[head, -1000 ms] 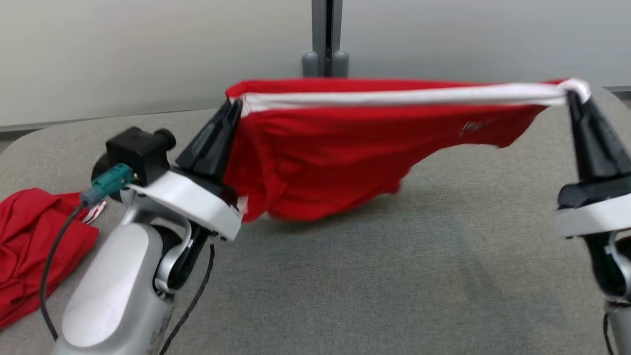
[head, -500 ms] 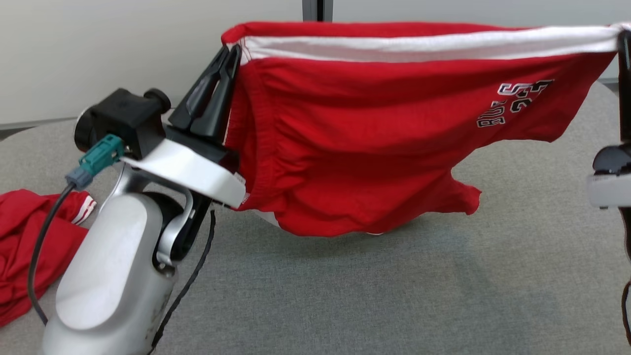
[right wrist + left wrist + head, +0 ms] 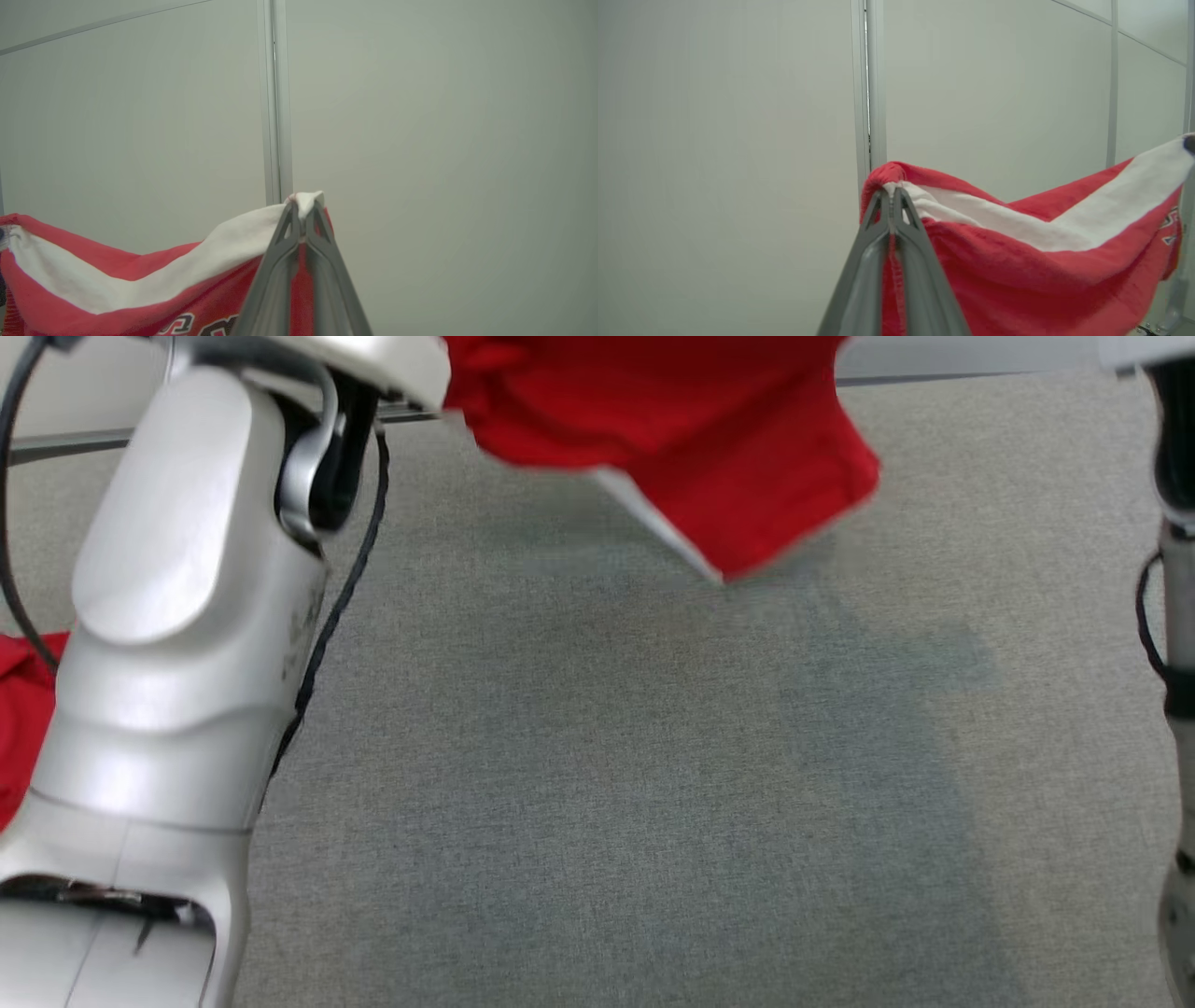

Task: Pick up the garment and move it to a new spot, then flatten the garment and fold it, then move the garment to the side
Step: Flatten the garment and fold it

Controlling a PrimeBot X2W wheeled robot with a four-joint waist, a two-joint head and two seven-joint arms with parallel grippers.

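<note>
Since the earlier head frames the whole picture has slid, so the camera has tipped down; even so the garment (image 3: 672, 439) has risen against the table (image 3: 607, 756), and its lowest corner now hangs well clear of the grey top, over the stretch near the far edge; both arms stand higher in that view than before.

Left wrist view: the left gripper (image 3: 893, 196) has its two fingers (image 3: 866, 280) pressed together on one end of the garment's white band (image 3: 994, 219), with red fabric bunched over the tips and trailing down between them; the band runs off to that view's right edge, drawn out in a sagging line.

Right wrist view: the right gripper (image 3: 303, 219) is likewise clamped on the band's other end, a small white tuft showing above the tips; black and white lettering (image 3: 187, 324) shows on the red fabric below the band, too cut off to read.

Head view: the silver left forearm (image 3: 177, 616) rises at the left, the right arm (image 3: 1176, 616) at the right edge, the garment hanging between them; a second red cloth (image 3: 19, 709) lies at the table's left edge, partly behind the forearm; a pale wall (image 3: 738, 140) stands behind the garment in both wrist views.
</note>
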